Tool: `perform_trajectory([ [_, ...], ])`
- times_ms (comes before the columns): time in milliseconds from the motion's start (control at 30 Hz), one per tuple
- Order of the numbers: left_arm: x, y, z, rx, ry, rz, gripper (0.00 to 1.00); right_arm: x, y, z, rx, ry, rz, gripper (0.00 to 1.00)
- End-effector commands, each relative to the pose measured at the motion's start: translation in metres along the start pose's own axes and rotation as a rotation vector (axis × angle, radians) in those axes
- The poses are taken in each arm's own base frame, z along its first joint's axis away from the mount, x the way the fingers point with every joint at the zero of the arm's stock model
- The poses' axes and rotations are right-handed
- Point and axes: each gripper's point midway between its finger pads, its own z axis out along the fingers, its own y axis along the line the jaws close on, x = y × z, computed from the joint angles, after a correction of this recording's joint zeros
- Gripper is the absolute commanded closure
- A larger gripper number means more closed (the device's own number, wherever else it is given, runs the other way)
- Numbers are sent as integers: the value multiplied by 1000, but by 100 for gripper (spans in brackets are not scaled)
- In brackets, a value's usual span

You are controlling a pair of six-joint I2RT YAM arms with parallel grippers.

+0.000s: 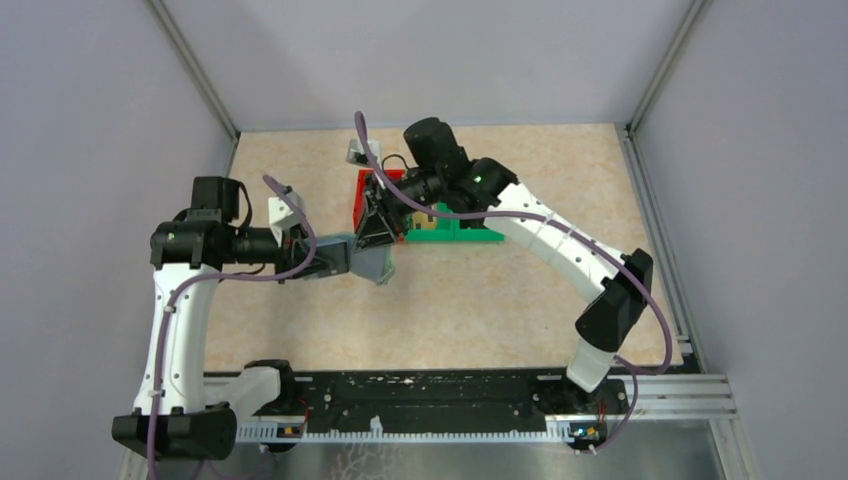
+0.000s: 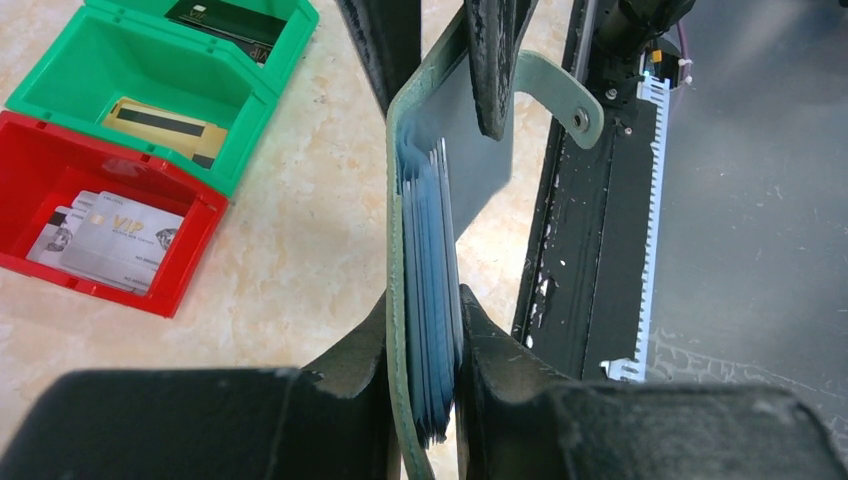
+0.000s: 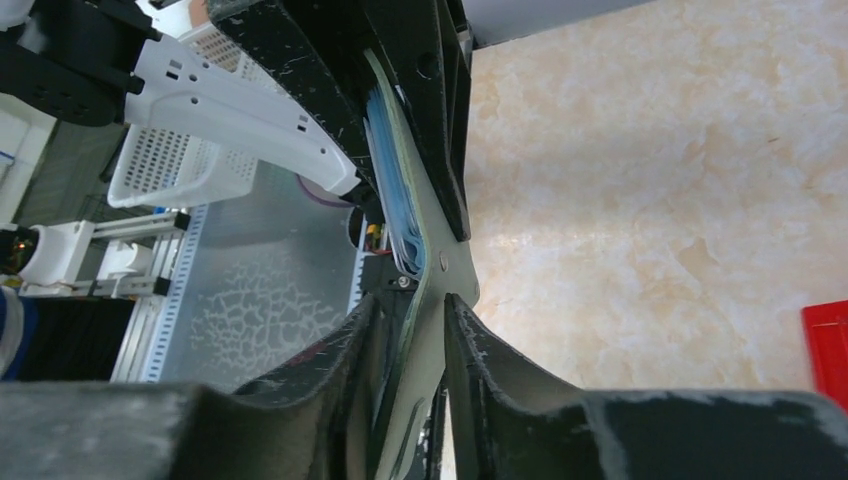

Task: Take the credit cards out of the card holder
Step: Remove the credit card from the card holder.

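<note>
The grey-green card holder [image 1: 365, 262] hangs above the table between both arms. My left gripper [image 2: 425, 297] is shut on its lower end, pressing the green cover [image 2: 395, 200] and the blue-grey pocket layers [image 2: 432, 250] together. My right gripper [image 3: 411, 300] is partly open across the opposite end, by the tab with its snap [image 3: 441, 262]. Its fingers [image 2: 490, 60] straddle that end in the left wrist view. A thin dark edge lies beside the flap between the right jaws; I cannot tell whether it is a card. Loose credit cards [image 2: 120, 235] lie in the bins.
A red bin [image 2: 175, 290] holds silver cards. Beside it, a green bin [image 2: 60, 70] holds a beige striped card [image 2: 160, 125] and, in a further compartment, a dark card [image 2: 225, 20]. Both bins stand behind the right gripper [image 1: 380, 235] in the top view. A black rail [image 1: 420, 395] runs along the near edge.
</note>
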Motion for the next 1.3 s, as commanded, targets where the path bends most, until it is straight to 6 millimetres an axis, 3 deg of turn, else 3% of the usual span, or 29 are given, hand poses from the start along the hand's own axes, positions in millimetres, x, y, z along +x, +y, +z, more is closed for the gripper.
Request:
perform_trajectory([
  [0, -12, -10, -3, 33, -33, 69, 100, 4, 2, 14, -44, 4, -5, 65],
  [67, -10, -11, -3, 33, -25, 70, 100, 5, -1, 15, -37, 10, -3, 60],
  [100, -10, -11, -3, 31, -24, 75, 100, 6, -1, 14, -35, 11, -3, 64],
  [233, -12, -13, -3, 32, -37, 85, 100, 7, -2, 14, -31, 16, -7, 96],
  [300, -16, -13, -3, 30, -53, 75, 94, 7, -2, 13, -24, 15, -9, 100],
  [333, -18, -12, -3, 30, -62, 65, 85, 4, 0, 11, -32, 1, -11, 100],
  [367, -21, -11, -2, 31, -73, 56, 67, 2, 2, 8, -52, -20, -5, 100],
  [400, -24, -10, -2, 34, -88, 49, 55, -3, 6, 5, -87, -60, 0, 100],
  [467, -30, -11, -1, 40, -116, 28, 40, -14, 12, -8, -136, -177, 51, 100],
  [500, -33, -11, -1, 43, -131, 12, 38, -24, 19, -17, -169, -257, 43, 100],
  [533, -35, -13, 0, 48, -147, -20, 36, -16, 19, -22, -198, -301, 80, 100],
  [567, -38, -14, 0, 51, -163, -26, 36, -26, 29, -32, -239, -377, 10, 100],
  [633, -42, -16, 0, 56, -189, -42, 36, -26, 36, -40, -286, -408, 30, 100],
  [967, -51, -20, 1, 60, -259, -125, 40, -32, 47, -48, -304, -437, 28, 100],
  [1133, -60, -26, -1, 96, -286, -125, 52, -31, 52, -52, -284, -423, 10, 100],
  [1267, -67, -38, -3, 181, -303, -161, 56, -29, 53, -50, -263, -399, 5, 100],
])
